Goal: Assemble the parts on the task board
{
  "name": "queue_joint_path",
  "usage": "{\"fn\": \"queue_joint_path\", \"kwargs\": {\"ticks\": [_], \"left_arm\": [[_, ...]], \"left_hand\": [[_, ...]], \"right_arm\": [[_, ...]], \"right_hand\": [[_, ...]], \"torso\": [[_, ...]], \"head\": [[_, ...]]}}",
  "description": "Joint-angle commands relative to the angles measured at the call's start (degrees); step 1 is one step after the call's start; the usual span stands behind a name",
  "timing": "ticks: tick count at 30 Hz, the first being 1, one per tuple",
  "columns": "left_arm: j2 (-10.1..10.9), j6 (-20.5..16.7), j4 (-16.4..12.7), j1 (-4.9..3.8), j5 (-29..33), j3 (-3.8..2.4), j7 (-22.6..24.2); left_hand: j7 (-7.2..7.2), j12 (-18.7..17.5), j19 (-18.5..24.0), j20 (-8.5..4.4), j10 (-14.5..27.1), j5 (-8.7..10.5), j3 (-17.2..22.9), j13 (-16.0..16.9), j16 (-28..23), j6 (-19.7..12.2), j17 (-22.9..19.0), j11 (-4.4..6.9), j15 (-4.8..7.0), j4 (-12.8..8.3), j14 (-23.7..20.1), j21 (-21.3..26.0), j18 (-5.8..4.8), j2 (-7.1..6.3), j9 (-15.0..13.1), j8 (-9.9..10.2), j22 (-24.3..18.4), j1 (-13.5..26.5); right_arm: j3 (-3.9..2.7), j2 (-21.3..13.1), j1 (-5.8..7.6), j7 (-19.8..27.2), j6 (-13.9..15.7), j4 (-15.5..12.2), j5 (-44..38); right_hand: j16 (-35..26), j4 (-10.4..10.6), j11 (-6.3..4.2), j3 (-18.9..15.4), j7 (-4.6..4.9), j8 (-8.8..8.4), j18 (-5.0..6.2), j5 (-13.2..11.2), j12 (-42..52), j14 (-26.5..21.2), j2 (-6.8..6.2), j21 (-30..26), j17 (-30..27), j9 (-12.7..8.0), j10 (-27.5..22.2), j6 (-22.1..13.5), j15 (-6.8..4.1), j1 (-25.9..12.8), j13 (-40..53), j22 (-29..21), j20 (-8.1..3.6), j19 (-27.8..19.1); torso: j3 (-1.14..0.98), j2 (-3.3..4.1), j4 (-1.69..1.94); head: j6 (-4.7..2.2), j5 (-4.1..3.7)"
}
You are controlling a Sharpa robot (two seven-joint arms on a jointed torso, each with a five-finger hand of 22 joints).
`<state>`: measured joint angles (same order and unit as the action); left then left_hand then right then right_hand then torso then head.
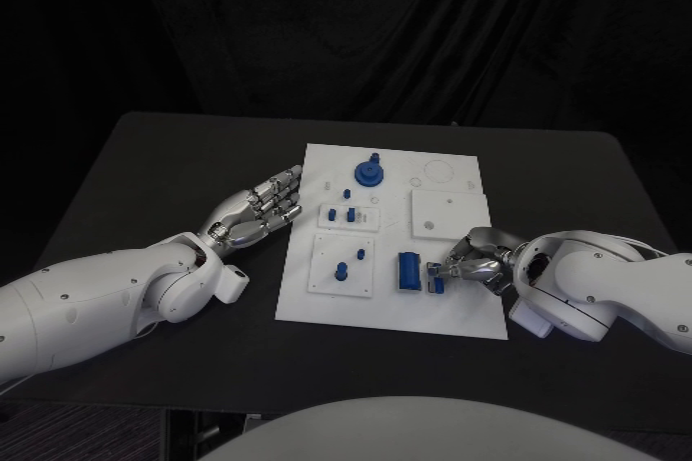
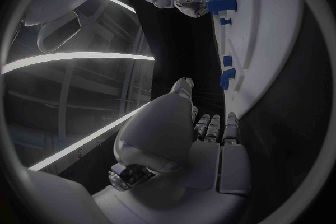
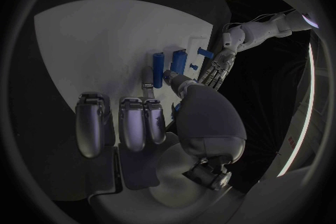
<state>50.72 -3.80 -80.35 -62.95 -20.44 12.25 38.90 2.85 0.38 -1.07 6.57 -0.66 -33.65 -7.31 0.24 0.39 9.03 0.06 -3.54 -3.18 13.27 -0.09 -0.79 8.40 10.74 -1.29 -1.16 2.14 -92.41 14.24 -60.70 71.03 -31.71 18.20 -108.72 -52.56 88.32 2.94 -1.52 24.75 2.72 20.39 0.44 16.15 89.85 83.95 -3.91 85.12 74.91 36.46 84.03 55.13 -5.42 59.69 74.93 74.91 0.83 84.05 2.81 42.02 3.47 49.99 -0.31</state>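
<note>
Right robot hand (image 1: 476, 264) at the task board's (image 1: 450, 311) near right edge, fingertips touching a small blue peg (image 1: 434, 277) beside an upright blue block (image 1: 410, 271); it most likely grips the peg. Left robot hand (image 1: 260, 209) raised above the tabletop (image 1: 159, 171) just off the board's left edge, fingers apart, holding nothing. Blue gear-like part (image 1: 371, 171) stands at the board's far end.

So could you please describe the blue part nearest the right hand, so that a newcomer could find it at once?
Start at the white task board in the middle of the black table, then go to its near edge beside the right hand. The blue block there is the largest upright rectangular piece; its neighbours are small pegs.
</note>
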Motion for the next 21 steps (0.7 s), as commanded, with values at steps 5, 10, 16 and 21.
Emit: {"fn": "queue_joint_path", "kwargs": {"ticks": [5,10,16,21], "left_arm": [[-0.2,0.9,0.0,0.08,-0.1,-0.04,6.1],[-0.2,1.1,0.1,0.09,-0.1,-0.04,6.1],[-0.2,1.1,0.1,0.1,-0.1,-0.04,6.0],[-0.2,1.2,0.1,0.11,-0.1,-0.04,6.0]], "left_hand": [[-0.35,-0.2,-0.1,0.45,0.1,-0.35,0.3,-0.1,-0.4,0.0,-0.1,-0.41,-0.4,0.0,0.1,0.0,-0.91,0.23,-0.1,-0.2,0.1,-0.3],[-0.57,-0.2,-0.1,0.51,0.1,-0.35,0.3,-0.1,-0.4,0.2,-0.1,-0.44,-0.47,-0.1,0.1,0.0,-0.92,0.26,-0.1,-0.2,0.1,-0.3],[-0.74,-0.2,-0.1,0.55,0.1,-0.35,0.4,-0.1,-0.4,0.2,-0.1,-0.44,-0.51,-0.2,0.1,0.0,-0.93,0.28,-0.1,-0.2,0.1,-0.3],[-0.81,-0.2,-0.1,0.56,0.1,-0.35,0.4,-0.1,-0.4,0.2,-0.1,-0.44,-0.53,-0.2,0.1,0.0,-0.93,0.29,-0.1,-0.3,0.1,-0.3]], "right_arm": [[0.0,0.1,-0.15,1.0,0.1,0.0,0.2],[0.0,0.2,-0.15,1.0,-0.2,-0.1,-0.2],[-0.01,0.2,-0.15,0.6,-1.1,-0.2,-0.7],[-0.01,0.2,-0.15,0.4,-1.5,-0.3,-0.8]], "right_hand": [[-0.2,0.2,0.3,0.0,0.17,-0.18,1.04,-0.2,0.2,5.0,-0.19,-0.5,9.5,0.0,6.0,0.0,0.47,-0.5,15.1,13.1,0.52,3.1],[-0.2,0.3,0.32,-0.5,0.26,-0.24,1.12,-0.2,0.2,5.0,-0.3,-0.8,9.4,0.0,6.0,-0.3,0.58,-0.7,15.1,13.0,0.62,2.9],[-0.3,2.5,0.6,-3.4,0.6,-0.28,1.17,-0.3,0.2,4.9,-0.77,-1.0,9.2,0.1,6.0,-0.7,0.95,-3.0,15.1,12.9,1.01,2.8],[-0.4,3.3,0.7,-5.0,0.73,-0.32,1.27,-0.3,0.2,4.9,-0.75,-1.3,9.1,0.2,6.0,-1.1,1.05,-3.4,15.1,12.8,1.13,2.6]], "torso": [[0.0,-0.02,0.08],[0.02,0.01,0.04],[0.02,0.0,0.03],[0.0,0.0,0.03]], "head": [[0.01,-0.07],[0.01,-0.07],[0.01,-0.04],[0.01,0.05]]}}
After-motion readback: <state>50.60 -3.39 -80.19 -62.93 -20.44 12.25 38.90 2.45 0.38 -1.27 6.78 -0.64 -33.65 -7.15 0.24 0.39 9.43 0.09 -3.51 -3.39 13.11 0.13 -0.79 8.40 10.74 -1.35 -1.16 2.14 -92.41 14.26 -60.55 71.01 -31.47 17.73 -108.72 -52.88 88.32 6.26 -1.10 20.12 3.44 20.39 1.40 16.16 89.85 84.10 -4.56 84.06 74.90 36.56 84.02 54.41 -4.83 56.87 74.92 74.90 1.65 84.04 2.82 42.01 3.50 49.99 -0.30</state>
